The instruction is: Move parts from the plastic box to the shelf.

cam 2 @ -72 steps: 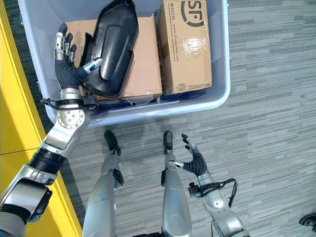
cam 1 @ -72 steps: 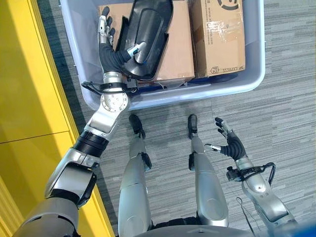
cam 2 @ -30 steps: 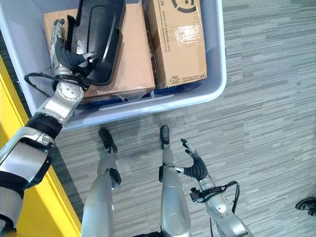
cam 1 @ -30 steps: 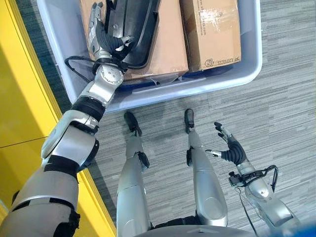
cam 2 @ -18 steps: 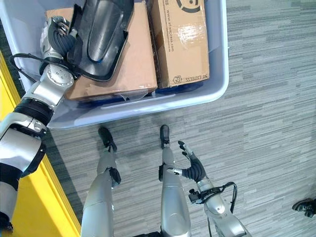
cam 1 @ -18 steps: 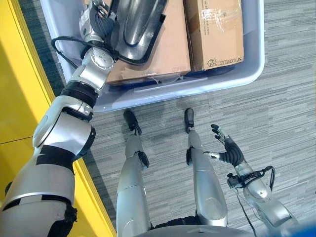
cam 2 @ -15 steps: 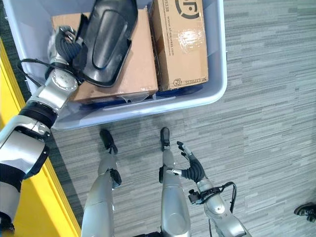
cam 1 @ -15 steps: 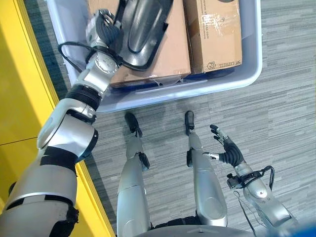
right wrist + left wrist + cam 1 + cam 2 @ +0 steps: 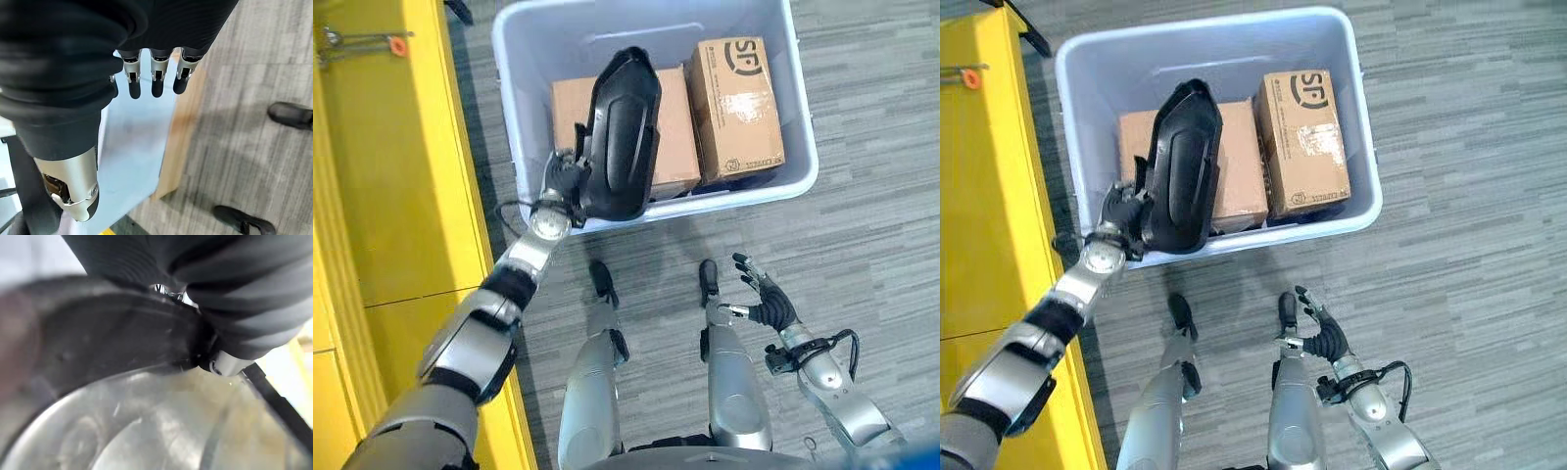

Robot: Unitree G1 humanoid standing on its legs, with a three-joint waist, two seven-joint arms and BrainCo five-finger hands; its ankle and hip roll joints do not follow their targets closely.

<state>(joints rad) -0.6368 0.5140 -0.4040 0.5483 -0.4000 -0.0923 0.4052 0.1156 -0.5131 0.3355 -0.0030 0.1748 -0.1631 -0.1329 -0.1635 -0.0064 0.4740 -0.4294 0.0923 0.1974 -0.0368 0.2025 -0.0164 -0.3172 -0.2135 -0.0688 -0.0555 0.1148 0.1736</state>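
While the left hand grips a long black part over the plastic box, the right hand hangs relaxed, fingers spread. Next likely comes carrying it to the yellow shelf.

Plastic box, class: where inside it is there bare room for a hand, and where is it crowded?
The far strip of the plastic box, between its back wall and the two cardboard boxes, is bare. The near half is crowded: the boxes sit side by side, and the black part held by the left hand covers the left one.
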